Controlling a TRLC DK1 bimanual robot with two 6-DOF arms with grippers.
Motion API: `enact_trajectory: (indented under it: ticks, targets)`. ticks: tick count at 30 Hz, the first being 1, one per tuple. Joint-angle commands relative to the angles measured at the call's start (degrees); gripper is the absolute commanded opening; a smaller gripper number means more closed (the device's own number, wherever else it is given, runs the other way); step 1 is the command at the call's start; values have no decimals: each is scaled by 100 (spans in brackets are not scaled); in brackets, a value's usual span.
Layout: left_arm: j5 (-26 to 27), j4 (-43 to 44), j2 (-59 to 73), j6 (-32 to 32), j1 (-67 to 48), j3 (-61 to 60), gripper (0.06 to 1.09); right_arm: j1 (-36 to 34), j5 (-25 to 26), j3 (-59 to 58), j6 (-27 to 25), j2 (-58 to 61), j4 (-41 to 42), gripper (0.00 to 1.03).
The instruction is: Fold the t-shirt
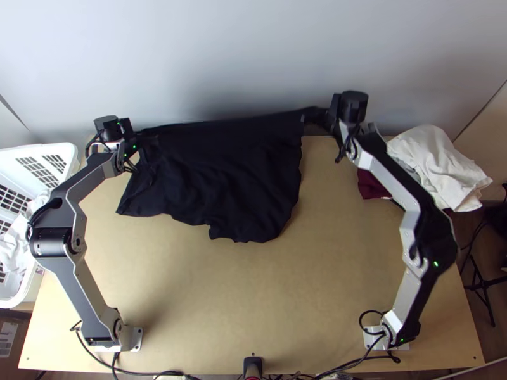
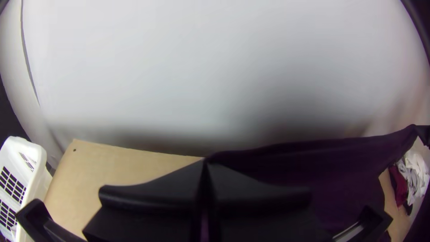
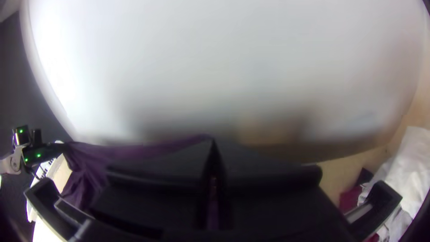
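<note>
Okay, my left claw (image 2: pixel 206 162) and right claw (image 3: pixel 212 140) clamp opposite ends of the black t-shirt's far edge; the black t-shirt (image 1: pixel 222 171) stretches crosswise between them, trailing toward me over the wooden surface (image 1: pixel 253 304). Folding probably needs that line kept straight. White wall (image 1: pixel 253 50) beyond.

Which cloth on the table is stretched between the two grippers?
The black t-shirt; the white cloth and dark red cloth lie apart at the right, ungripped.

Open near-middle table (image 1: pixel 215 304), shirt (image 1: pixel 228 171) across beyond; basket (image 1: pixel 41 149) left, cloths (image 1: pixel 437 161) right
</note>
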Motion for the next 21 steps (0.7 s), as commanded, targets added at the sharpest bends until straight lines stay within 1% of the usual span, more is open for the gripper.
enact_trajectory:
  ticks: [1, 6, 11, 13, 17, 21]
  targets:
    - [399, -498, -6, 639, 180, -85, 10, 410, 13, -1571, -119, -1157, 34, 3]
    - [417, -506, 135, 946, 294, -94, 10, 779, 21, -2502, -110, -1684, 25, 3]
    - [426, -515, 222, 1122, 338, -85, 10, 1183, 21, -3100, -84, -1912, -90, 3]
    - [426, -515, 284, 1219, 338, -23, 10, 1385, 21, -3241, -145, -1912, -195, 3]
    - [426, -586, 442, 1465, 347, 117, 10, 1570, 21, -3434, -233, -1745, -257, 3]
    - [452, -919, 504, 1614, 355, 223, 10, 1631, 4, -3355, -207, -1622, -406, 3]
